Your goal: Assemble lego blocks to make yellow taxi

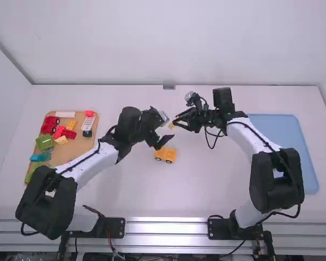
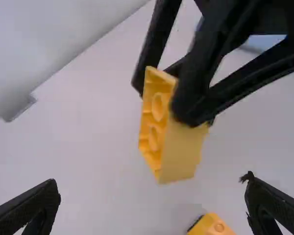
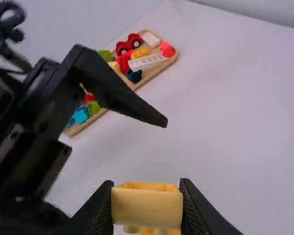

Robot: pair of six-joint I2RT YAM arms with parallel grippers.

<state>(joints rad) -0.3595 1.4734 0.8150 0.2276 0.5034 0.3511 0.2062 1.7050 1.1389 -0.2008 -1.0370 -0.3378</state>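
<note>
Above the table [image 1: 195, 187], on the far side of the base [image 1: 165, 154], clenching the block [image 2: 179, 154] in the right gripper [image 3: 146, 196], holding the left gripper [image 2: 151, 181] released beside it, and probably risking a drop by closing the left jaws crookedly or freeing the right too soon.

A yellow block [image 2: 179, 152], hollow underside and round tubes showing in the left wrist view, is gripped above the table. At six o'clock from it in the high view, the yellow wheeled base [image 1: 165, 153] sits upright, two dark wheels visible.
</note>
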